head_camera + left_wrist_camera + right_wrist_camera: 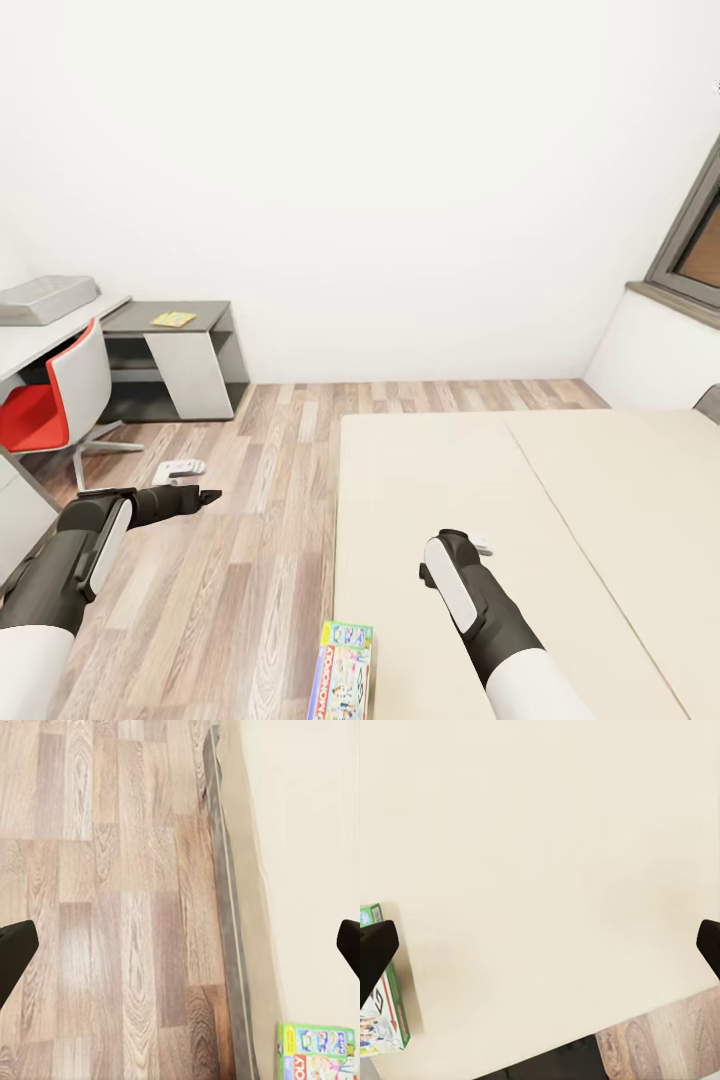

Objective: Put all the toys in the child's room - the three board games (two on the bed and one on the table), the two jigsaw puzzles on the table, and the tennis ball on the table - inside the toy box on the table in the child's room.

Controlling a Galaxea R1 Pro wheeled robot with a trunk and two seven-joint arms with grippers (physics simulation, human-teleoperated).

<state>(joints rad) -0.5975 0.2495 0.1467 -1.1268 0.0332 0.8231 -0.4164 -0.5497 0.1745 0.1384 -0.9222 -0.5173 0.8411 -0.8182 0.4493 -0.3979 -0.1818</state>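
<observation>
Both arms are hanging wide open and empty, right gripper (482, 545) over the bed (560, 520), left gripper (205, 494) over floor; the game (342, 672) at the bed's edge likely needs reaching next.

The floor (260, 500) is laid in matt wood planks; the bed (520, 520) is covered in plain, smooth beige cloth.

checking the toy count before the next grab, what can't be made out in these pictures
- Board game on the bed: its near end is cut off by the head view's bottom edge.
- Toy box on the table: its low walls hide its inside, and the left edge cuts it off.
- Small white thing on the floor: too small to identify.
- Flat yellow item on the grey side unit: too small to tell what it is.
</observation>
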